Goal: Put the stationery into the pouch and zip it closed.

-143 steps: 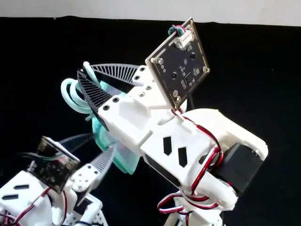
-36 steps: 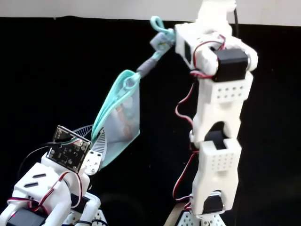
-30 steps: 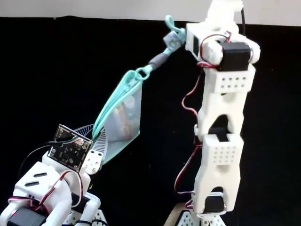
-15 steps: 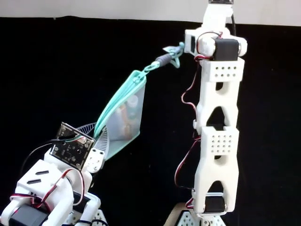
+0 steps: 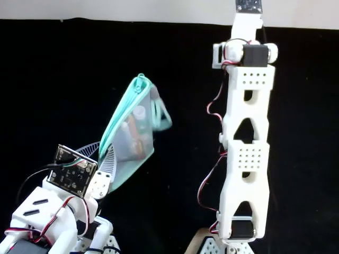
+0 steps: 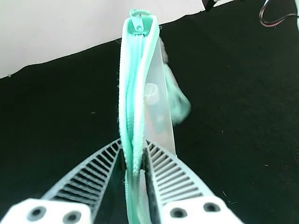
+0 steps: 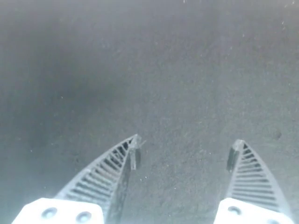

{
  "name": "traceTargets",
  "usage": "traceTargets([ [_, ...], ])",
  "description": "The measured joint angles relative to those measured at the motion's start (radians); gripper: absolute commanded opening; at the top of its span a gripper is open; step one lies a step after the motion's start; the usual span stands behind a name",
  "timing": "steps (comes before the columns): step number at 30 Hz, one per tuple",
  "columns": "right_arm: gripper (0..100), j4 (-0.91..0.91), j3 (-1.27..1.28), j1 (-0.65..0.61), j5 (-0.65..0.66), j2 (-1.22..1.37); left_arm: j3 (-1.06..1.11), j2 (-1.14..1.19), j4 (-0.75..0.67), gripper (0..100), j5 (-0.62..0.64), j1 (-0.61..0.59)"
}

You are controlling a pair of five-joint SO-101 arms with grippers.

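Left claw [image 6: 134,150] [image 5: 104,159]: jaws pinched on the lower end of the pouch [image 6: 133,93] [image 5: 130,138], zip edge running between them. Pouch held clear of the black cloth [image 5: 63,79], tilted up and away from the claw. Zip looks closed along its length, slider [image 6: 138,25] [image 5: 140,79] at the top end. Stationery [image 5: 135,129] [image 6: 152,93] shows through the clear side. Mint strap [image 5: 161,117] [image 6: 180,100] beside the pouch, blurred.

Right claw [image 7: 184,154]: jaws wide apart, nothing between them, cloth beneath. Right arm [image 5: 244,153] stands upright, well apart from the pouch.
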Motion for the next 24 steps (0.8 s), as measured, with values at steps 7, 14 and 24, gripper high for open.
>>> traceTargets([
  [7, 30.6, 0.032, 0.000, -0.002, 0.000, 0.002, 0.002, 0.011, -0.087, 1, -0.026, -0.020],
  [14, 30.6, 0.032, 0.000, -0.015, 0.000, 0.002, 0.002, 0.011, -0.193, 1, -0.129, -0.212],
  [24, 30.6, 0.034, 0.000, -0.061, 0.000, 0.002, 0.008, 0.011, -0.361, 1, -0.152, -0.269],
])
